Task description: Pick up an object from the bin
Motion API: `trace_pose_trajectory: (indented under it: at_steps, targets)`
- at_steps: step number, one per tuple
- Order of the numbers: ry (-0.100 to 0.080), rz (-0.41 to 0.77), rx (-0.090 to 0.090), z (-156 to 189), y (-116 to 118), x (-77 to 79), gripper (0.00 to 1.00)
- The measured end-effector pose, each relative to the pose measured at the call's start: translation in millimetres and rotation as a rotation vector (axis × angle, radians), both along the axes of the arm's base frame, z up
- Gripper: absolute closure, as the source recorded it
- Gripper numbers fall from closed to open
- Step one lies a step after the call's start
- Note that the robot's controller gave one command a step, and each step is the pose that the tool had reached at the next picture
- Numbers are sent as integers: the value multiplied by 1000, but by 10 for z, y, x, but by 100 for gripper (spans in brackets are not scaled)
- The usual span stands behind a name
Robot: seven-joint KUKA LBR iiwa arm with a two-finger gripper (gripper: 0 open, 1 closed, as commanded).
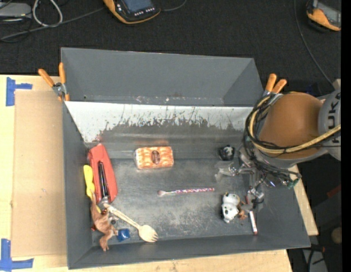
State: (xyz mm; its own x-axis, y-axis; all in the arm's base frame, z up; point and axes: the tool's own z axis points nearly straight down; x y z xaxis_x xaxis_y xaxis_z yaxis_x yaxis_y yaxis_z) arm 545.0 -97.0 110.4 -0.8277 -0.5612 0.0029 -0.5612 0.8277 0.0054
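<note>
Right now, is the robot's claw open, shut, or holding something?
Gripper: cannot be told. It hangs low at the right side of the bin, beside a small white toy.

An orange-cased handheld controller (130, 3) lies on the black mat (221, 27) behind the grey bin (164, 78), near looped cables (45, 7). By the bin's left wall, a red case (105, 171) lies beside a yellow bar (88, 181). A pale wooden spork (136, 226) and a brown figure (102, 226) occupy the near-left corner. An orange patterned packet (154, 157) and a pink-striped stick (187, 191) lie mid-floor, apart.
</note>
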Motion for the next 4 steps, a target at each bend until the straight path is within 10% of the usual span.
trace_pose_trajectory:
  at_steps: [1,2,4]
  targets:
    - [-3,192,1,-432,-34,-74,0]
    - [0,492,5,-418,265,-196,100]
    - [2,489,8,-57,278,-206,100]
